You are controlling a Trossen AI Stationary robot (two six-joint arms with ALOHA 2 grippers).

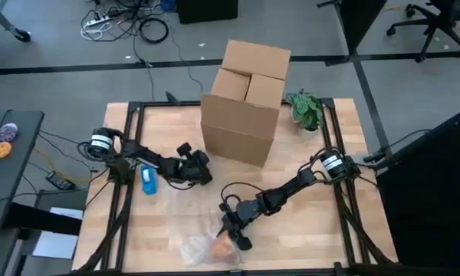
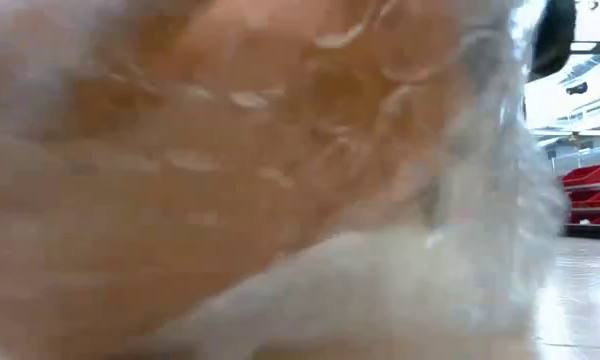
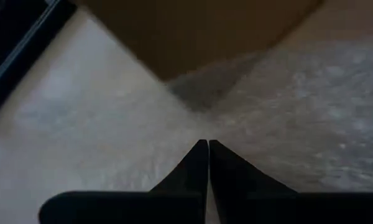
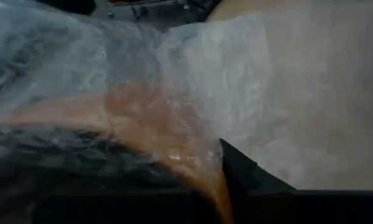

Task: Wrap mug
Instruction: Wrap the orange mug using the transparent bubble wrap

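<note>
- Mug (image 1: 223,247): orange, lying at the near edge of the table (image 1: 314,230), just left of centre, bundled in clear bubble wrap (image 1: 199,250). It sits right against the low camera, so the low view is filled with orange seen through bubbled plastic (image 2: 280,150).
- Right gripper (image 1: 235,234): down at the bundle's right side, touching the wrap. In the right wrist view one dark finger (image 4: 248,171) shows beside the film, and wrap drapes over the rest, orange showing through (image 4: 143,124). Fingers appear pinched on the sheet, though the second finger is hidden; read as clamped on wrap, probably to hold a flap taut over the mug.
- Left gripper (image 1: 199,170): well apart from the bundle, near the cardboard box (image 1: 244,103), low over clear bubble wrap spread on the tabletop. Fingertips (image 3: 206,158) pressed together, holding nothing. Looks parked, clear of the right arm's working room.
- Blue item (image 1: 149,180) lies on the table beside the left arm; a small plant (image 1: 305,110) stands right of the box.
- Orientation: the mug's long axis, mouth and handle cannot be told; the wrap blurs its outline in every view. The bundle as a whole runs roughly left to right along the table edge.
</note>
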